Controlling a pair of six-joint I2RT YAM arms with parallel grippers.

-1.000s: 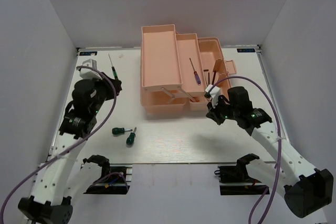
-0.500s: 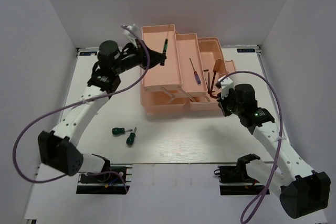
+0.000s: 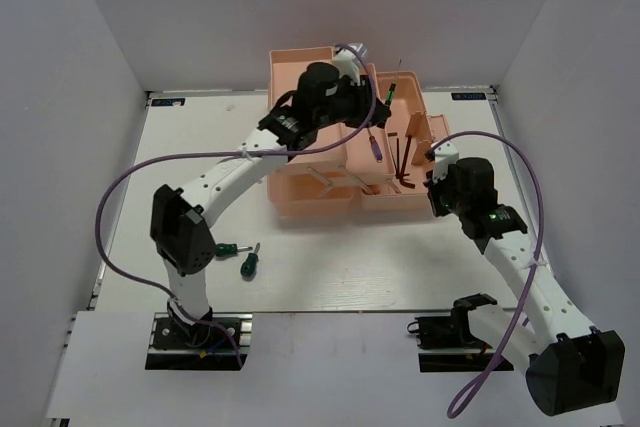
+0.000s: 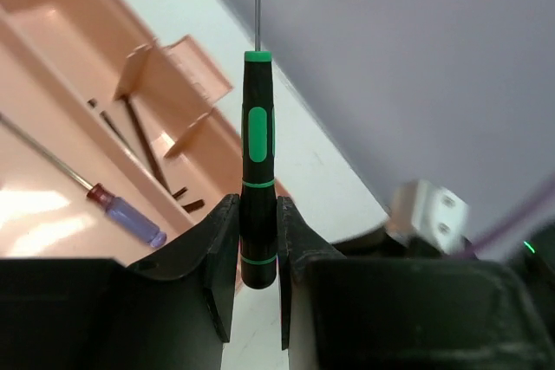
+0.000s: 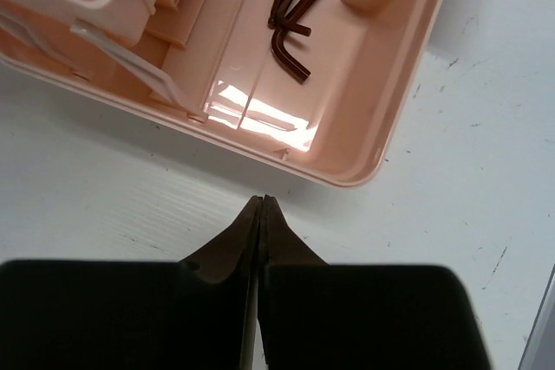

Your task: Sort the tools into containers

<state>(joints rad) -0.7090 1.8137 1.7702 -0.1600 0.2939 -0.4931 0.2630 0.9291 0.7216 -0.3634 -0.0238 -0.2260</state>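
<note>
Tabletop (image 3: 400, 267) bears two green screwdrivers (image 3: 248, 265); hex keys (image 5: 290, 49) and purple screwdriver (image 4: 130, 218) lie in the toolbox (image 3: 300, 202); my left gripper (image 4: 257, 214) clamps a third screwdriver (image 4: 258, 136), right gripper (image 5: 260, 205) pressed together, empty.

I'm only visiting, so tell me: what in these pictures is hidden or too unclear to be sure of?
1. Top external: the left arm covers part of the toolbox, hiding whatever lies beneath it.
2. Left wrist: the green screwdriver has its tip cut off by the top edge.
3. Right wrist: the hex keys run off the top edge, so their count is unclear.
</note>
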